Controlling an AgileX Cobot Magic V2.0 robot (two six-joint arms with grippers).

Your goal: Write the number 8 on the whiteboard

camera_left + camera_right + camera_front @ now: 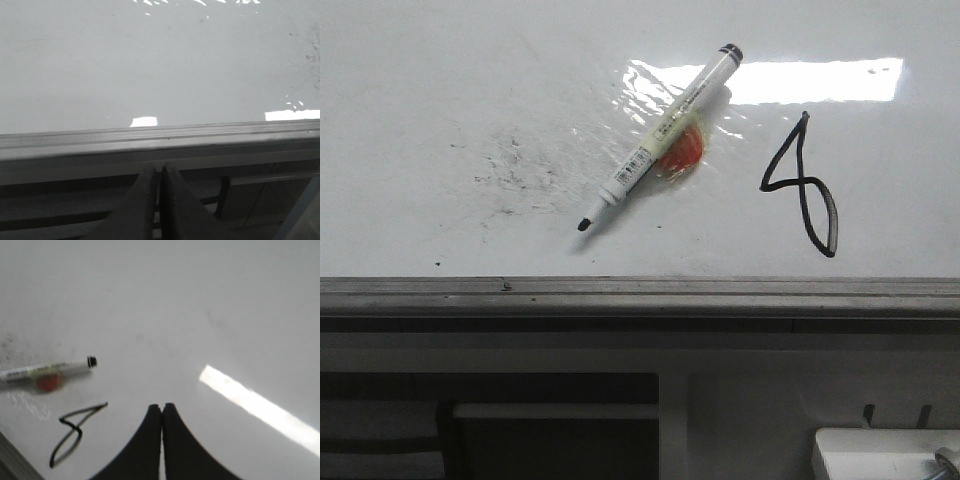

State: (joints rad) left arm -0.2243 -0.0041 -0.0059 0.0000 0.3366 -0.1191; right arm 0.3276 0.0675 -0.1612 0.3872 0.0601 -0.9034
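Number 8 (803, 186) sits at the whiteboard's (440, 80) right of frame, marker (660, 138) lying diagonally left of it, nearer the closed, empty right gripper (162, 407); left gripper (159, 169) is closed too.

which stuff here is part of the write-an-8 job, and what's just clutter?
Job:
- whiteboard
- number 8, drawn, malformed
- marker, uncapped, lying on the board

Clutter:
- orange-red blob beside the marker
- black specks

Left pincer and right pincer are shut, holding nothing.
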